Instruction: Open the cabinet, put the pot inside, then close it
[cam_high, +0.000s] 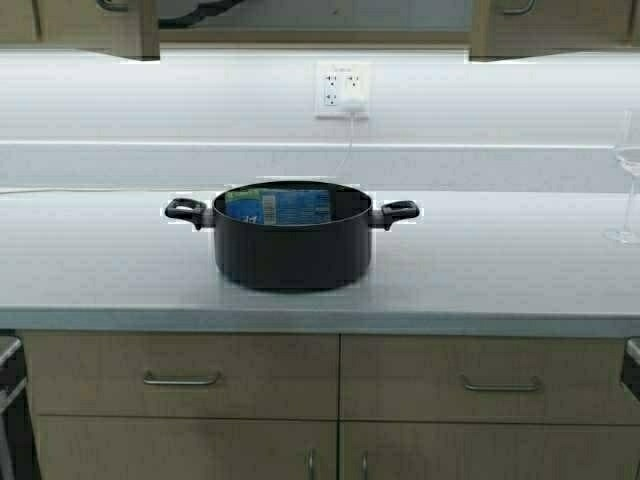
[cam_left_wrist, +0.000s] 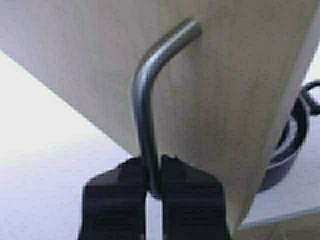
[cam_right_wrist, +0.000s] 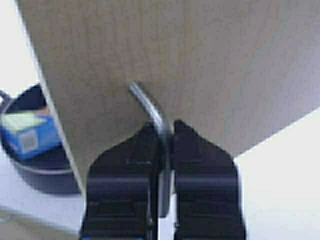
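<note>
The black pot (cam_high: 292, 250) stands in the middle of the counter, a blue box (cam_high: 280, 207) showing inside it. Above it, the cabinet's left door (cam_high: 75, 25) and right door (cam_high: 560, 25) stand apart with a wide gap between them. In the left wrist view my left gripper (cam_left_wrist: 154, 172) is shut on the left door's metal bar handle (cam_left_wrist: 142, 100). Likewise, my right gripper (cam_right_wrist: 164, 135) is shut on the right door's handle (cam_right_wrist: 147, 102). The pot (cam_right_wrist: 35, 165) shows below past the door's edge. Neither gripper shows in the high view.
A wine glass (cam_high: 628, 180) stands at the counter's far right. A wall outlet (cam_high: 342, 90) with a plugged white cable sits behind the pot. Base drawers (cam_high: 180, 378) with horizontal handles run under the countertop (cam_high: 480, 280).
</note>
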